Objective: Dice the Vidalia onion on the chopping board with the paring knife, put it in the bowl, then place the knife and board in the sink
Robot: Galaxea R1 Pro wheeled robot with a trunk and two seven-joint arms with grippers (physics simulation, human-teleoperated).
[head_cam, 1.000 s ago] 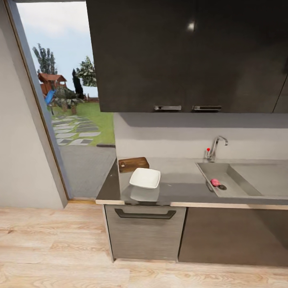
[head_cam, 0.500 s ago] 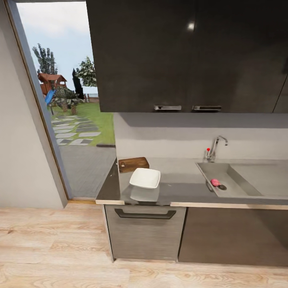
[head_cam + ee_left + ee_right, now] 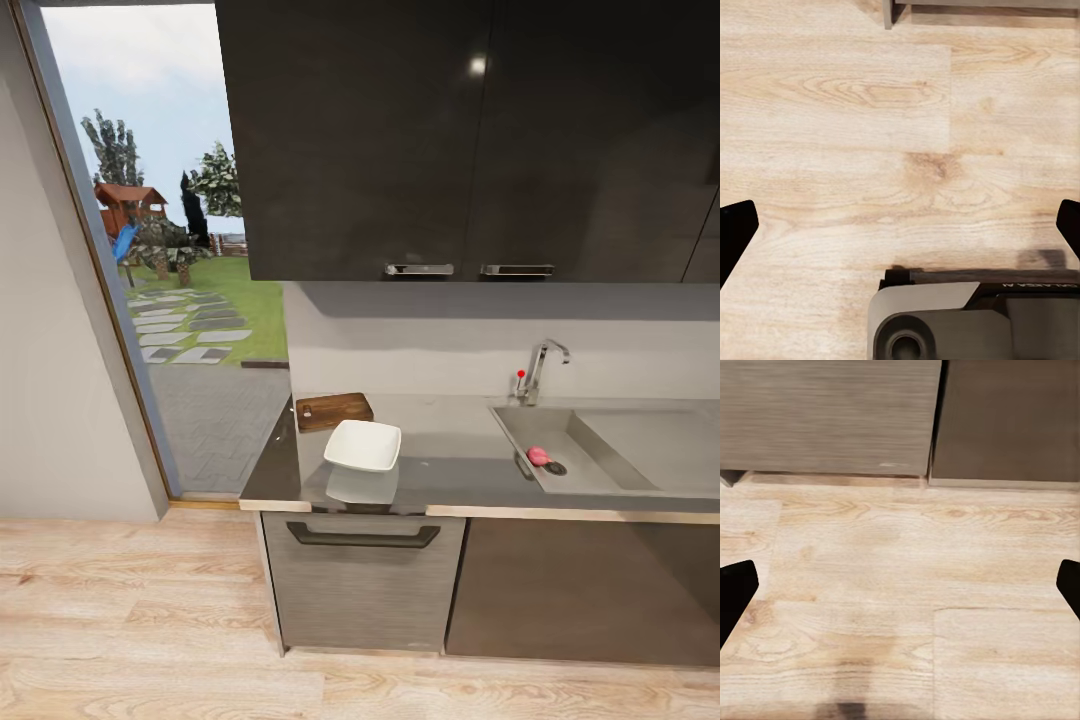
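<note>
Nothing has moved since the earlier frame. The surface [image 3: 450, 470] carries sink [image 3: 600, 440], bowl [image 3: 362, 445], chopping board [image 3: 334, 410]; Vidalia onion [image 3: 538, 456] lies by the drain. Both tools [image 3: 900, 225] [image 3: 900, 585] hang released over floor. Reaching from afar risks missing the onion.

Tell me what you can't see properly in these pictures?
- Knife: none can be made out on the countertop or board in the head view; it may be too small.
- Sink: its drainboard is cut off by the head view's right edge.
- Board: its near corner is hidden behind the bowl.
- Onion: too small to show detail.
- Left gripper and right gripper: fingers, all but the tips, clipped by the wrist views' edges.
</note>
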